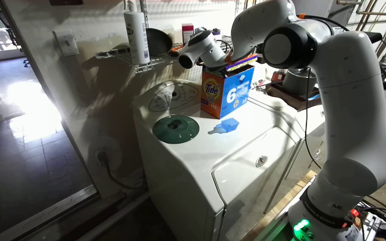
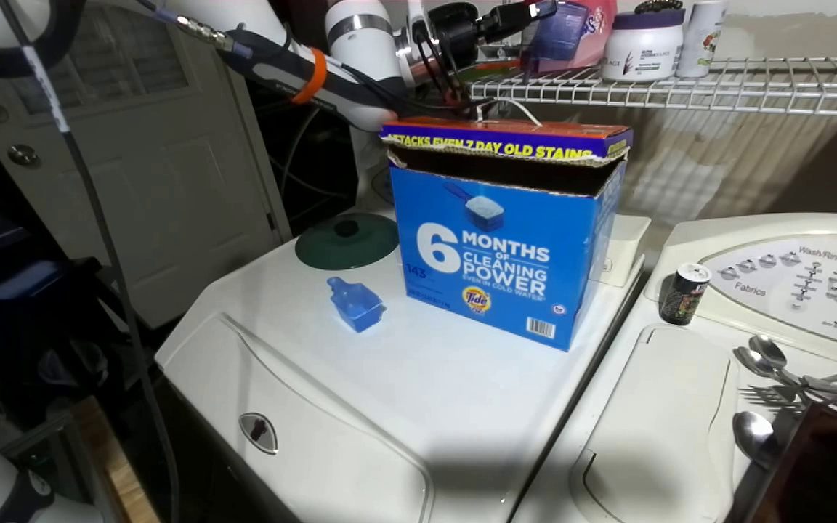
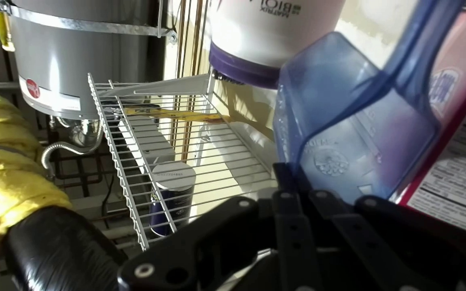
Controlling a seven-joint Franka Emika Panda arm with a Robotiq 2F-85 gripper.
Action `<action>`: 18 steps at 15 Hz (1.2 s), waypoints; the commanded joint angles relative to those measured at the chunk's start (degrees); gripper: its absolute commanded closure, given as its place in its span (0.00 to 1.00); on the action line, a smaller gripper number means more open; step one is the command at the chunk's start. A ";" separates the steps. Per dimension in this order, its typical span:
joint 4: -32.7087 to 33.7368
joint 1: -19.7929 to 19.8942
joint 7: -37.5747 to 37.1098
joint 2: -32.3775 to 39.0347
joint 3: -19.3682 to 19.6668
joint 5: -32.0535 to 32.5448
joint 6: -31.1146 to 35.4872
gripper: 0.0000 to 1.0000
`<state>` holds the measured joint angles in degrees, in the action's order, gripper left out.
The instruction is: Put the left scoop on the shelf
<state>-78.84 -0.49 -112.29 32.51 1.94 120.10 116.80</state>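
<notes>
Pale scoop held above the surface, the hand pinching its edge between the fingertips; in the wrist view it partly overlaps a jar. In an exterior view it appears above the front rail of the shelf, contact not determinable. On the surface: bright scoop, lying near both box and green lid.
</notes>
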 commanded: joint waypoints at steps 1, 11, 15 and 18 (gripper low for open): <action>1.29 0.35 -1.74 2.39 -0.47 1.54 -0.61 0.99; 0.10 -0.02 -0.33 1.86 -0.81 0.20 -2.29 0.33; 0.08 -0.02 -0.34 1.86 -0.84 0.24 -2.17 0.04; -0.19 -0.29 -0.66 1.35 -0.77 0.84 -2.34 0.00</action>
<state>-78.93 -0.57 -111.97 32.94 1.69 120.08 116.08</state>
